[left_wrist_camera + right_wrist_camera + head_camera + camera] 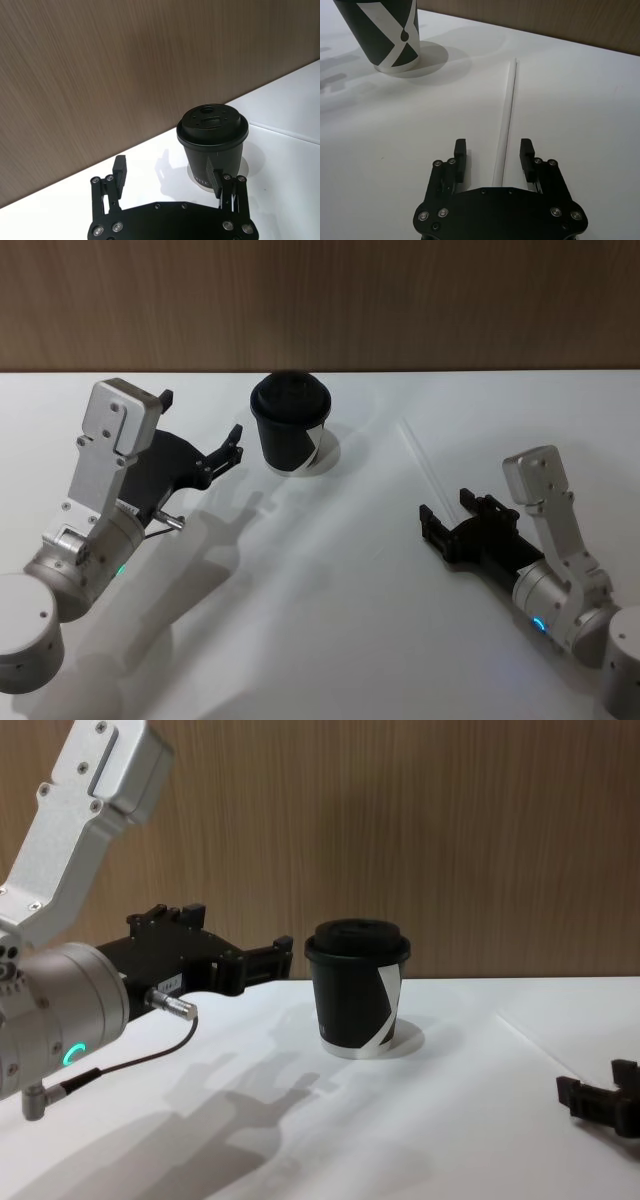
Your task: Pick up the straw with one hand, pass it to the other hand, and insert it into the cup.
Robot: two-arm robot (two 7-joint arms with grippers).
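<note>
The right gripper (493,146) sits low over the white table (330,620) with its jaws spread. The straw (508,107) lies flat on the table. Its near end rests between the two fingers, apparently touching neither, and its far end points toward the wooden wall (400,300), to the right of the cup (290,430). The cup stands upright with its lid on, near the table's back edge. The left gripper (202,417) is held above the table just left of the cup, with its jaws spread and nothing between them.
</note>
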